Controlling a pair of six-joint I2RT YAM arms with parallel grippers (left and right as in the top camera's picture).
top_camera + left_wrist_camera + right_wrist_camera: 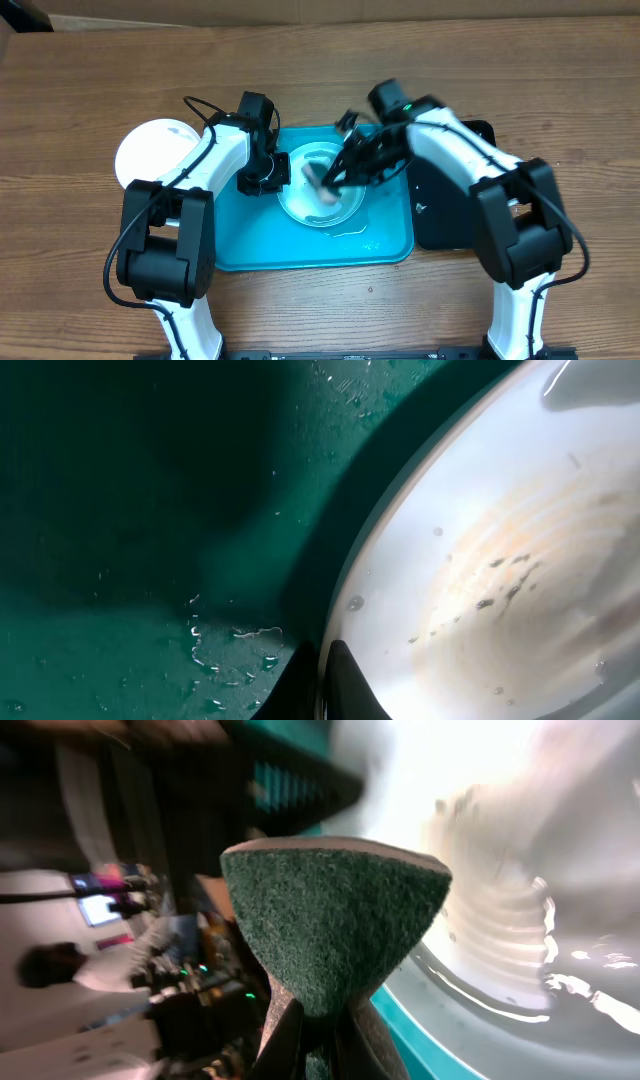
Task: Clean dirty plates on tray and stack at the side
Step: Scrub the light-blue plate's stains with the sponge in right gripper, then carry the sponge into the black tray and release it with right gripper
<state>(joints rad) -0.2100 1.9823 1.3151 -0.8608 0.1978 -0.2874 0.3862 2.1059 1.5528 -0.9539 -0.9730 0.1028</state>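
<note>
A pale light-blue plate lies on the turquoise tray. In the left wrist view the plate shows brownish smears and dark specks, and the tray floor is wet. My left gripper is shut on the plate's left rim. My right gripper is shut on a dark green scouring sponge, held over the plate and blurred with motion. A white plate sits on the table left of the tray. The yellow-green rimmed plate is not in view.
A glossy black tray lies right of the turquoise tray, partly under my right arm. Water drops lie on the turquoise tray near its front right. Wooden tabletop surrounds everything.
</note>
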